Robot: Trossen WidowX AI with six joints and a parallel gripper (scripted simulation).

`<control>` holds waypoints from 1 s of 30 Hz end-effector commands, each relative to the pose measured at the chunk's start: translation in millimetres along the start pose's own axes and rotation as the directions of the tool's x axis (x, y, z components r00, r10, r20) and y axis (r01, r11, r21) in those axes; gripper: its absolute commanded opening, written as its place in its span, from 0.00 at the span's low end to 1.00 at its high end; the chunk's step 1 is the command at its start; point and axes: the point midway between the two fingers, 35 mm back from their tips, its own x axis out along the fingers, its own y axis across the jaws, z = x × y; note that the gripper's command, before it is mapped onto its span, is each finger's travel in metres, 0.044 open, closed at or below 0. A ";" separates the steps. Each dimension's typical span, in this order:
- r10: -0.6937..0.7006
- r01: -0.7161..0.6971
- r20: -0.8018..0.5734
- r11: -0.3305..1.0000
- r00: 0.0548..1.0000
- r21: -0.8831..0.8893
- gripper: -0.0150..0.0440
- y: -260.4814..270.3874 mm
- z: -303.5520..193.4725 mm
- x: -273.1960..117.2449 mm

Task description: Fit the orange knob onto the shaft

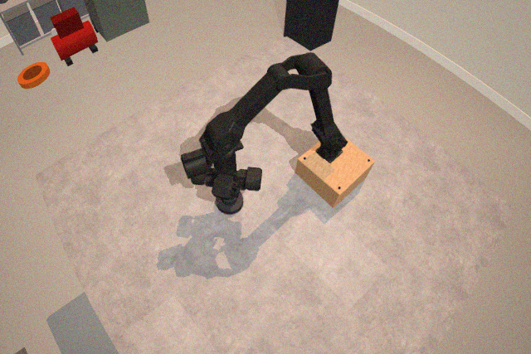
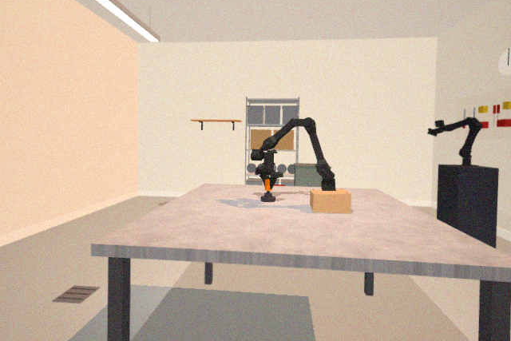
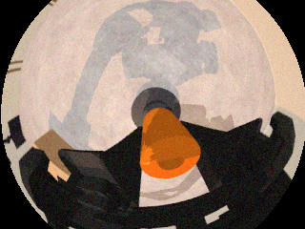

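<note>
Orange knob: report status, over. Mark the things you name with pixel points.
Gripper point(image 2: 267, 185) point(image 3: 160, 128) shut on orange knob point(image 2: 267, 184) point(image 3: 168, 131). Knob upright above round pedestal point(image 1: 229, 204) point(image 2: 268, 199) point(image 3: 139, 107), not fully down. Nothing visible blocking; shaft's flat side unseen.

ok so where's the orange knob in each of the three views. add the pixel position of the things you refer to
top: can't make it out, the arm covers that spot
exterior: left of centre, below mid-height, in the gripper point(image 2: 267, 187) point(image 3: 160, 128) just above the pedestal, knob point(image 2: 267, 184) point(image 3: 164, 135)
wrist: just right of centre, below the middle
shared landmark: the dark round pedestal point(image 1: 229, 205) point(image 2: 268, 199) point(image 3: 139, 107)
</note>
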 end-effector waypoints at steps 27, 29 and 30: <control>-0.001 0.003 0.005 0.977 1.000 -0.211 0.25 -0.8 1.1 -0.1; -0.001 0.002 0.005 0.977 1.000 -0.211 0.25 -0.7 1.0 -0.1; -0.001 0.002 0.005 0.977 1.000 -0.211 0.25 -0.7 1.0 -0.1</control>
